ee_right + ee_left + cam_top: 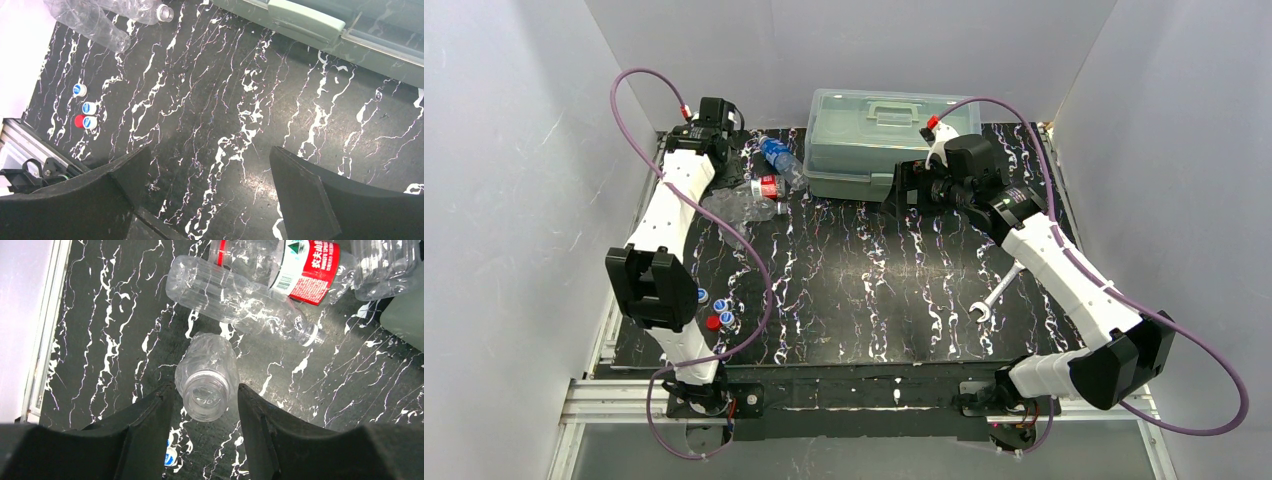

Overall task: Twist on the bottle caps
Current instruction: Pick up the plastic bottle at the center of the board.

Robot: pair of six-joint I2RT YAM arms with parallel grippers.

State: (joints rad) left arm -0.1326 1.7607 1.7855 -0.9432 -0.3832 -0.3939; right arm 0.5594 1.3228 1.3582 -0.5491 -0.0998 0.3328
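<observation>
Bottle caps (721, 303) lie loose in a cluster at the near left of the table (874, 290): one red cap (79, 121) and three blue-and-white caps.

Table surface is black with white marble veining. Plain pale walls (504, 150) stand close on the left, far and right sides.

Bottles lie at far left: the red-labelled bottle (767, 187), the blue-labelled bottle (776, 155) and a long clear bottle (235, 295).

My left end effector (205, 390) is narrowed around a short clear bottle (207, 365), with a finger close on each side of its open mouth. I cannot tell whether it is gripping.

My right end effector (209, 152) is spread wide and holds nothing. It is above the table just near of the translucent lidded box (879, 135).

A silver wrench (996, 295) lies right of centre.
</observation>
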